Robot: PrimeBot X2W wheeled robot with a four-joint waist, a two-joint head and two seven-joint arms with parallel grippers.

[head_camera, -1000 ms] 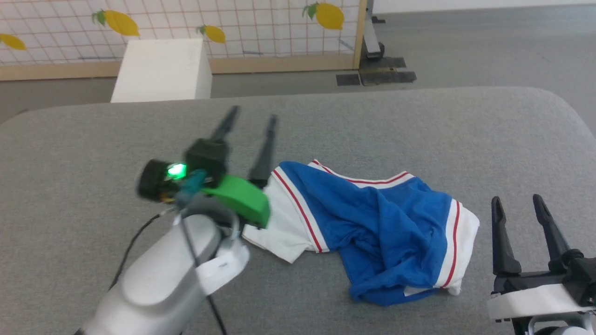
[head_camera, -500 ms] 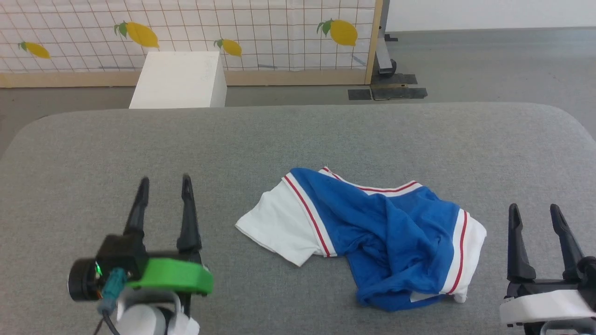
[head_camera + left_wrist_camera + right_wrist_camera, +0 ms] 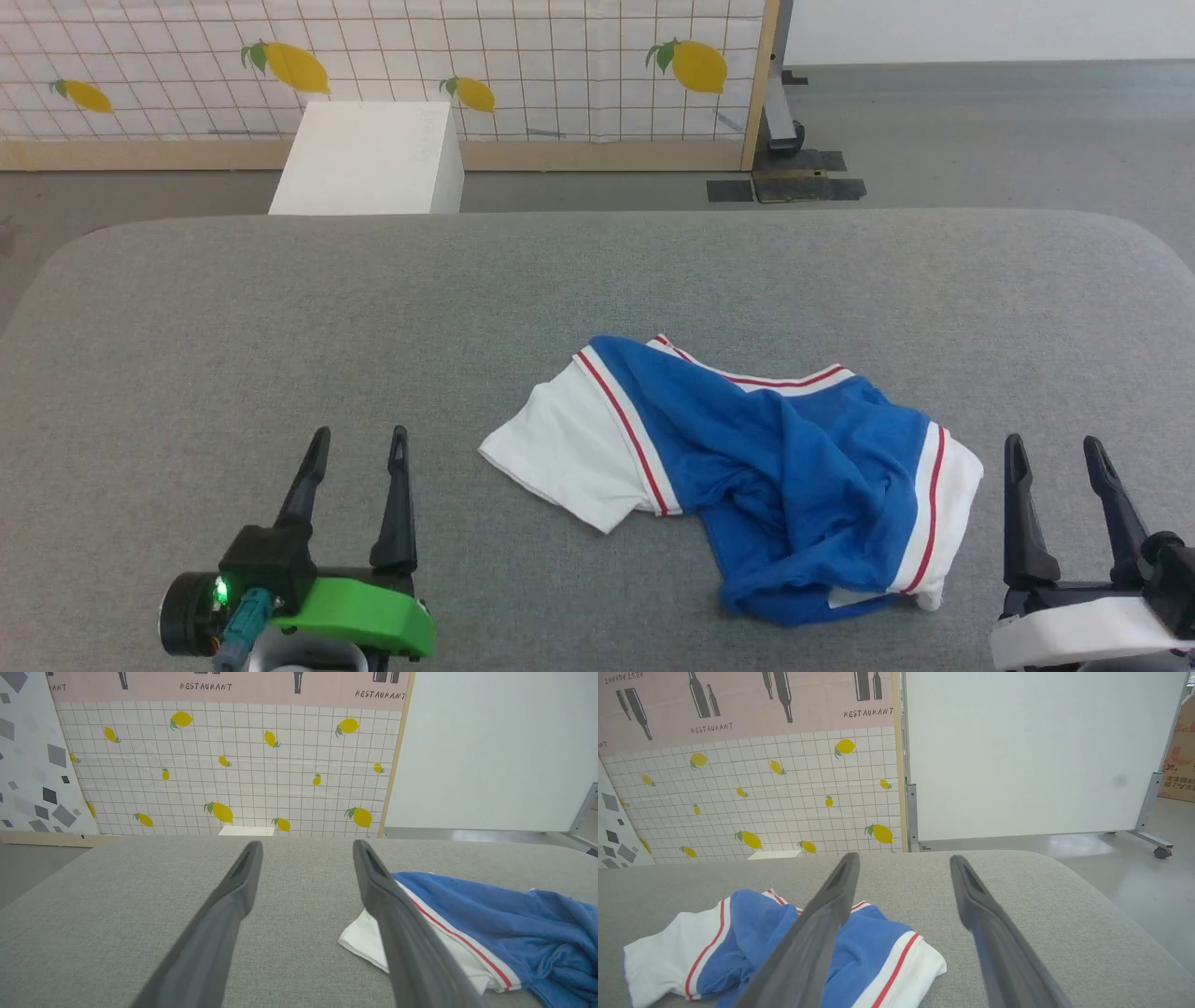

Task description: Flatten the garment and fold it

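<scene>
On the grey fabric worktop (image 3: 280,327), right of centre and toward the near side: the garment (image 3: 784,476), lying in a crumpled heap, not flat, not folded.
- Blue body bunched and creased, thickest at the near right, where folds pile over one another.
- One white sleeve (image 3: 560,457) spread out flat to the left, edged by a thin red stripe where it meets the blue.
- Second white part with a red stripe at the right end, curling down to the near edge of the heap.
- White band with red trim along the far edge.

Left gripper (image 3: 360,433): near left of the worktop, fingers pointing to the far side, jaws spread wide, nothing between them. Bare worktop between it and the white sleeve; not touching the cloth. Green housing and a small lit green lamp behind the fingers.

Right gripper (image 3: 1052,441): near right, just beside the right end of the garment, a narrow strip of worktop between them. Jaws likewise wide apart and empty. Its wrist view shows the heap to the left of its fingers.

Beyond the far edge: a white box (image 3: 373,173) on the floor, and behind it a grid-patterned panel with lemon prints (image 3: 560,56).
</scene>
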